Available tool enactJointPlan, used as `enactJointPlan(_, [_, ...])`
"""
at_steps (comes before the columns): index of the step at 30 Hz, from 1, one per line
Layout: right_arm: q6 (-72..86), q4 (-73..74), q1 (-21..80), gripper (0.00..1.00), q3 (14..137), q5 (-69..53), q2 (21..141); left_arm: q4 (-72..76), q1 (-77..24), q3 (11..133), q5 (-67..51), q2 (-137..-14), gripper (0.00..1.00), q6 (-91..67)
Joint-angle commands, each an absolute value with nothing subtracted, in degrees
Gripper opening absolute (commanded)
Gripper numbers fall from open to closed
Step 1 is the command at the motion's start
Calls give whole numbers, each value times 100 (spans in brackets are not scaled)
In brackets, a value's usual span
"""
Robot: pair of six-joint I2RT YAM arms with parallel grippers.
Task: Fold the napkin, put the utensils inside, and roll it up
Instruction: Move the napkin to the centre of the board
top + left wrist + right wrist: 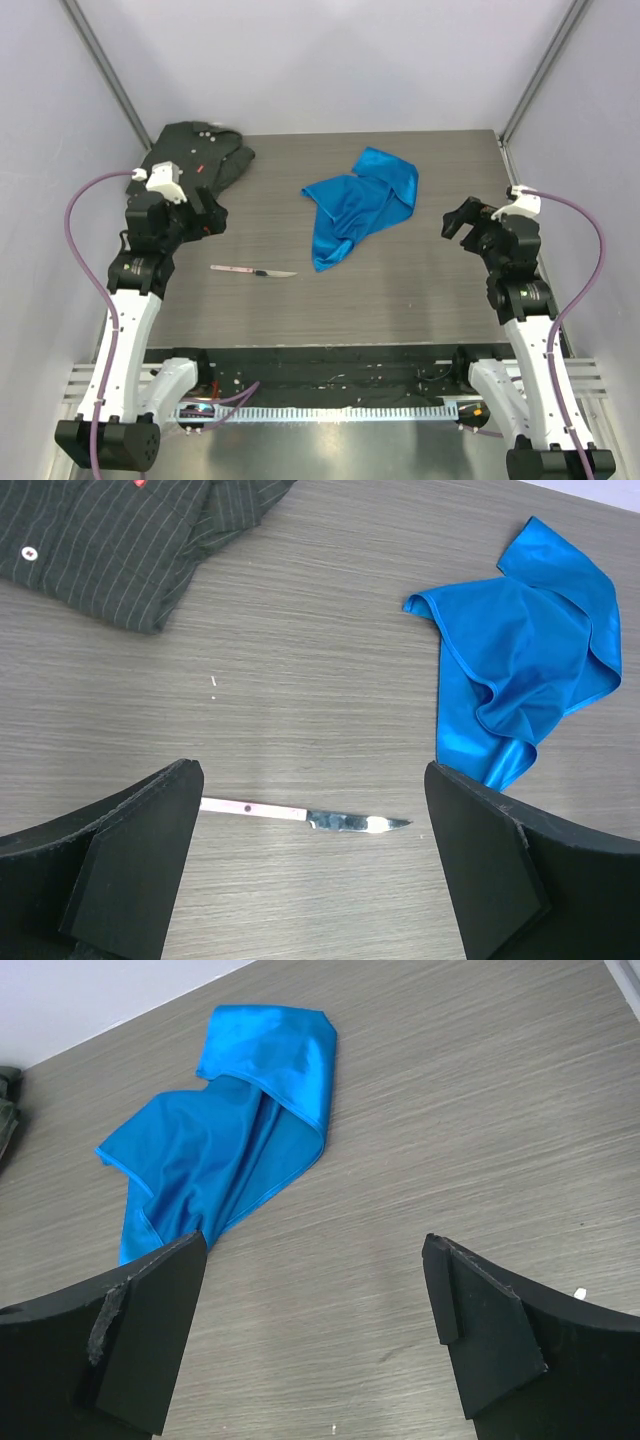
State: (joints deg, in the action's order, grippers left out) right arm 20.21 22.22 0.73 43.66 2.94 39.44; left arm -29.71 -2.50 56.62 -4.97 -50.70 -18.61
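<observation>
Blue, slightly shiny cloth, one piece: the napkin [358, 205]. It is crumpled and partly doubled over itself, lies on the table [400, 300], and nothing grips it. From the left gripper [312, 780] it lies ahead and to the right of the jaws, past the right finger's tip. From the right gripper [315, 1245] it lies ahead and to the left, with its near corner just beyond the left finger's tip.

Knife [305, 816], one, with a pale handle and a silver pointed blade. It lies flat on the table, crosswise between the left gripper's spread fingers [130, 860]. The handle end is toward the left finger and the point toward the right finger. It lies apart from the napkin.

Left gripper: jaws wide apart, holding nothing.

Right gripper: jaws wide apart, holding nothing, with bare wood-grain table between them.

Shirt [120, 540], dark with fine stripes and a white button, bunched ahead and to the left of the left jaws.
</observation>
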Motion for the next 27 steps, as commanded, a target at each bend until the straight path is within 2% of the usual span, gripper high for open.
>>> enactJointPlan(1, [1872, 2320, 79, 100, 4807, 317, 3999, -2830, -220, 5660, -414, -4905, 100, -1775])
enactJointPlan(7, [1723, 2540, 70, 98, 5009, 317, 4183, -2909, -220, 5572, -45, -4825, 100, -1784])
enactJointPlan(10, [1714, 2610, 70, 94, 5124, 264, 4472, -3067, -229, 5598, 693, -4869, 100, -1907])
enactJointPlan(16, [2170, 2216, 245, 84, 4984, -632, 5351, -2866, -229, 5529, -148, -4773, 100, -1828])
enactJointPlan(21, [2320, 1978, 1246, 82, 4957, 216, 6388, -2839, -255, 5484, -149, -4816, 100, -1854])
enactJointPlan(22, [2355, 1838, 1648, 82, 4983, 298, 6529, -2856, -264, 5493, -141, -4851, 100, -1854])
enactJointPlan(27, [2645, 1310, 2381, 79, 5159, 413, 7759, -2883, -272, 5493, -246, -4948, 100, -1881])
